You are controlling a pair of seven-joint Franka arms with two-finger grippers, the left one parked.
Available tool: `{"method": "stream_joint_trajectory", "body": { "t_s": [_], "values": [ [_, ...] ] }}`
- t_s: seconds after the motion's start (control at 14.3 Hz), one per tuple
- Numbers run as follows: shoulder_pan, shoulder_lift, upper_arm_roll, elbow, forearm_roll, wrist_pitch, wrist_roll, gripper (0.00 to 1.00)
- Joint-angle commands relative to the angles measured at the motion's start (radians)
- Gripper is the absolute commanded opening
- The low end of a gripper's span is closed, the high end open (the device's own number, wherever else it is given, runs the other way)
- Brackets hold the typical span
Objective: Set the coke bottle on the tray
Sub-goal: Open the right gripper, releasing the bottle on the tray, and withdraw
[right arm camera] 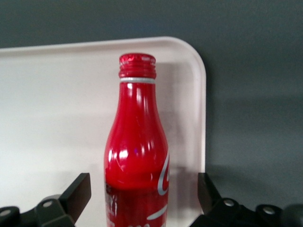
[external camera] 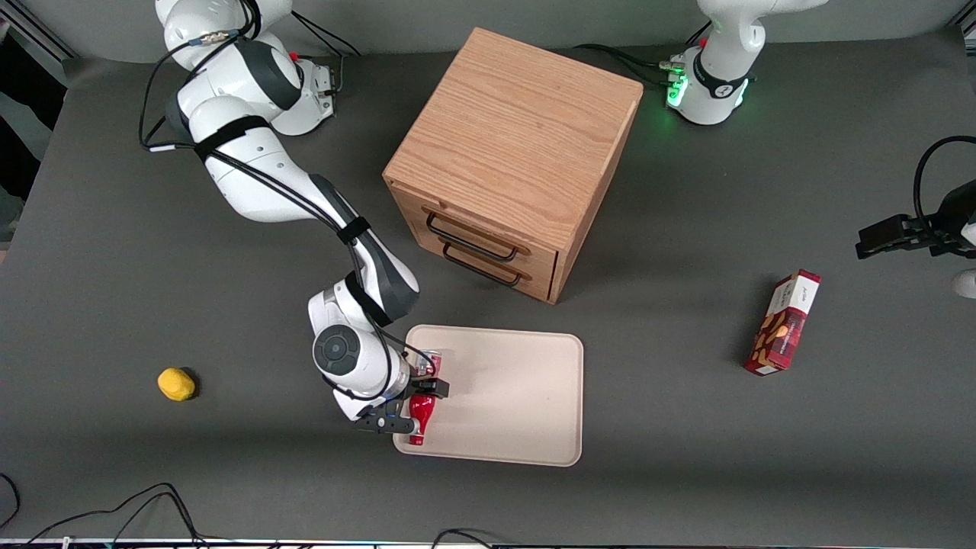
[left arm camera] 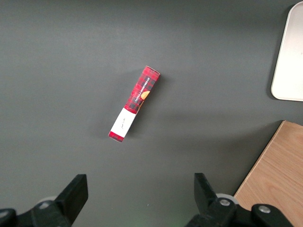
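The coke bottle (external camera: 421,412) lies on its side on the tray (external camera: 518,396), at the tray's edge toward the working arm's end, its red cap pointing toward the front camera. My right gripper (external camera: 408,405) is low over it. In the right wrist view the bottle (right arm camera: 137,142) lies between my open gripper (right arm camera: 142,189), with a gap between it and each finger (right arm camera: 78,189), and the pale tray (right arm camera: 57,94) lies under it.
A wooden two-drawer cabinet (external camera: 511,152) stands farther from the front camera than the tray. A red snack box (external camera: 784,324) lies toward the parked arm's end and also shows in the left wrist view (left arm camera: 135,103). A small yellow object (external camera: 176,383) lies toward the working arm's end.
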Motion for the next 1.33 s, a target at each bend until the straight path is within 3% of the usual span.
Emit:
{"method": "stream_joint_trajectory", "body": {
  "t_s": [0.0,0.49,0.84,1.05,1.26],
  "values": [
    [0.006,-0.072,-0.016,-0.037,-0.016,-0.008,0.031,1.0],
    [-0.144,-0.434,-0.008,-0.211,-0.002,-0.232,-0.055,1.0],
    [-0.244,-0.822,-0.019,-0.579,0.022,-0.256,-0.176,1.0],
    [-0.253,-1.044,-0.086,-0.763,0.082,-0.29,-0.297,1.0],
    [-0.25,-1.192,-0.139,-0.87,0.09,-0.34,-0.374,1.0]
  ]
}}
